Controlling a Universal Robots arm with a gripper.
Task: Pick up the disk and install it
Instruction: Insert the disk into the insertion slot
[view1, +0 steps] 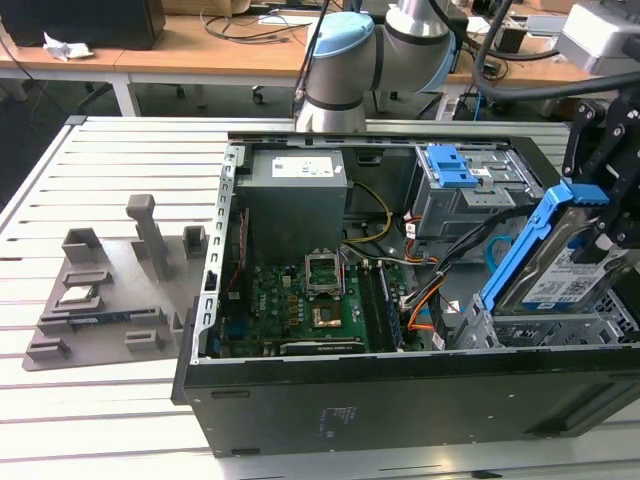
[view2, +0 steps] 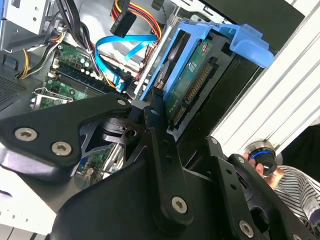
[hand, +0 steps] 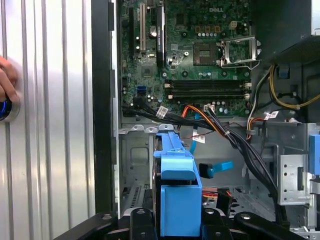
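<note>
The jaws are closed on the disk (view1: 562, 268), pinching it at the upper end of its blue carrier, so most of its length hangs free below them for entry into a bay. In the first wrist view the carrier (hand: 177, 197) sits squarely between the black fingers, which suggests a centred, steady hold. The disk is carried on edge and tilted, its lower end down inside the case (view1: 400, 405) near the exterior view's right, over a grey bay (view1: 600, 325); whether it touches the metal there I cannot tell. In the second wrist view its green board face (view2: 192, 80) is turned toward the camera. That tilt looks meant to slip it past the cables (view1: 425, 300) that cross between bay and motherboard (view1: 300, 300). The case lies on its side with the open side up, giving the arm reach from above. Another cage (view1: 455, 190) with a blue latch sits further back. On the slatted bench (view1: 100, 430) beside the case, a hand (hand: 6, 80) rests at a blue-ringed button (view2: 262, 155), probably a stop control kept ready.
</note>
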